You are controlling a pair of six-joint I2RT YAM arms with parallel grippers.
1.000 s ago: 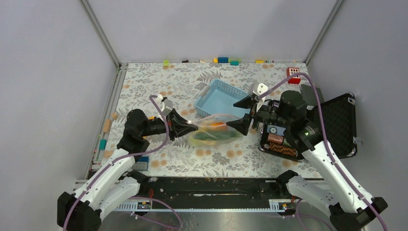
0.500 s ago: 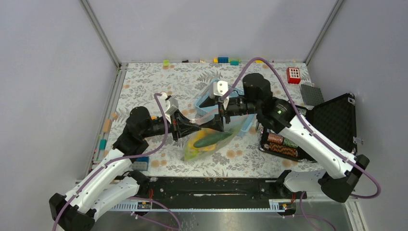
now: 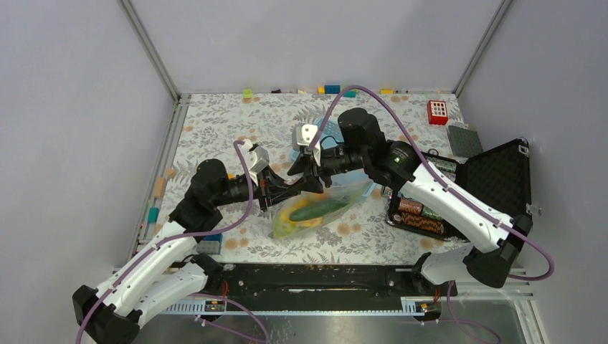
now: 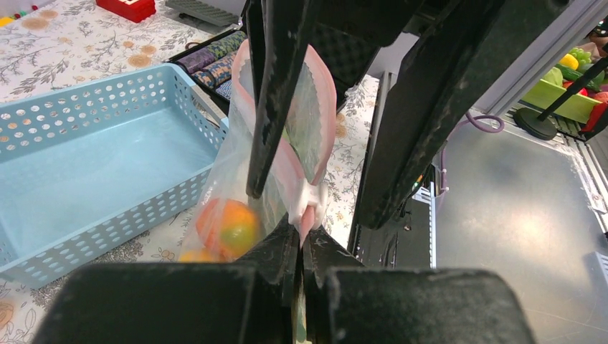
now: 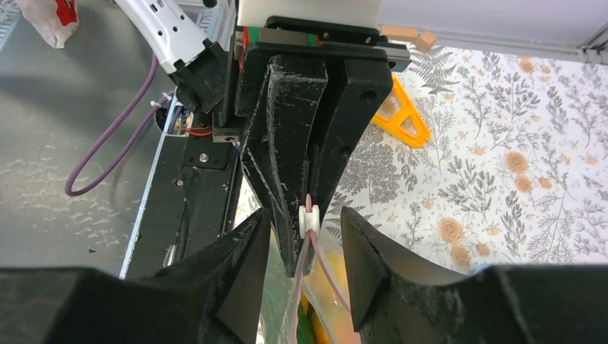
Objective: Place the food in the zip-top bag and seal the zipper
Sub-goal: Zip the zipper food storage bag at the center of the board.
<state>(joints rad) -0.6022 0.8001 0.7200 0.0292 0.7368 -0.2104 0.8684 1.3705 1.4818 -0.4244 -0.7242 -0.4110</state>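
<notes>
The clear zip-top bag [image 3: 326,208] hangs tilted just above the table between my grippers. It holds the green cucumber [image 3: 319,209], a yellow fruit [image 3: 290,218] and a red-orange fruit [image 4: 228,226]. My left gripper [image 3: 287,192] is shut on the end of the pale pink zipper [image 4: 305,215]. My right gripper [image 3: 305,170] is open. Its fingers straddle the zipper's white slider [image 5: 309,218] without touching it, right in front of the left gripper [image 5: 301,136]. Below the slider the two pink strips [image 5: 319,272] spread apart.
The light blue mesh basket [image 3: 326,140] stands behind the bag, partly hidden by my right arm. An open black case [image 3: 502,186] with patterned rolls is at the right. A red block [image 3: 437,111], a grey plate [image 3: 464,140] and small coloured blocks [image 3: 332,89] lie at the back.
My right gripper has moved left along the bag's top edge, from its right end to right beside the left gripper. The bag's right end has dropped and the bag now hangs tilted.
</notes>
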